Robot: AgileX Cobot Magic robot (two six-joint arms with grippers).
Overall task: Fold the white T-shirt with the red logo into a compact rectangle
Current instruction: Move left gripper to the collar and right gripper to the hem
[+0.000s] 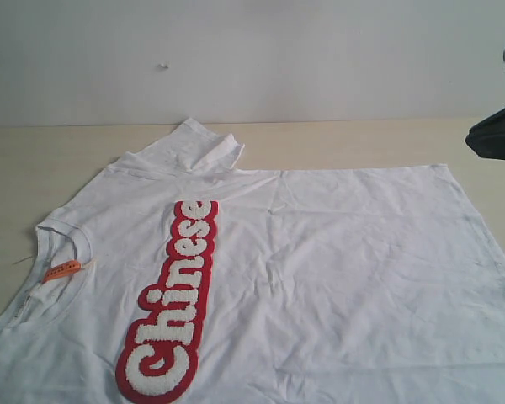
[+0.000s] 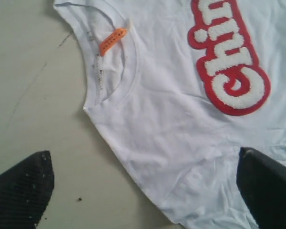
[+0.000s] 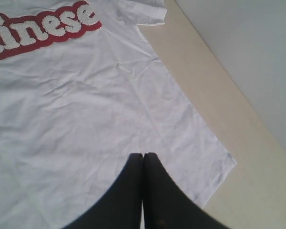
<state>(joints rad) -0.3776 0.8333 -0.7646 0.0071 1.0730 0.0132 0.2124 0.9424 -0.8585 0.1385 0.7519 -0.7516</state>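
Observation:
The white T-shirt [image 1: 337, 261] lies flat and face up on the table, collar toward the left, hem toward the right. Its red logo [image 1: 172, 299] with fuzzy white letters runs along the chest, and shows again as the red logo [image 2: 231, 57] and the red logo [image 3: 43, 28]. An orange neck tag [image 1: 61, 270] sits in the collar. One sleeve [image 1: 204, 145] is folded at the far edge. My left gripper [image 2: 145, 191] hovers open over the shirt's near shoulder edge. My right gripper [image 3: 144, 156] is shut, empty, above the hem corner [image 3: 219, 164].
The bare beige table [image 1: 34, 160] surrounds the shirt, with a pale wall [image 1: 252, 50] behind it. A dark part of the right arm [image 1: 498, 135] shows at the right edge of the exterior view.

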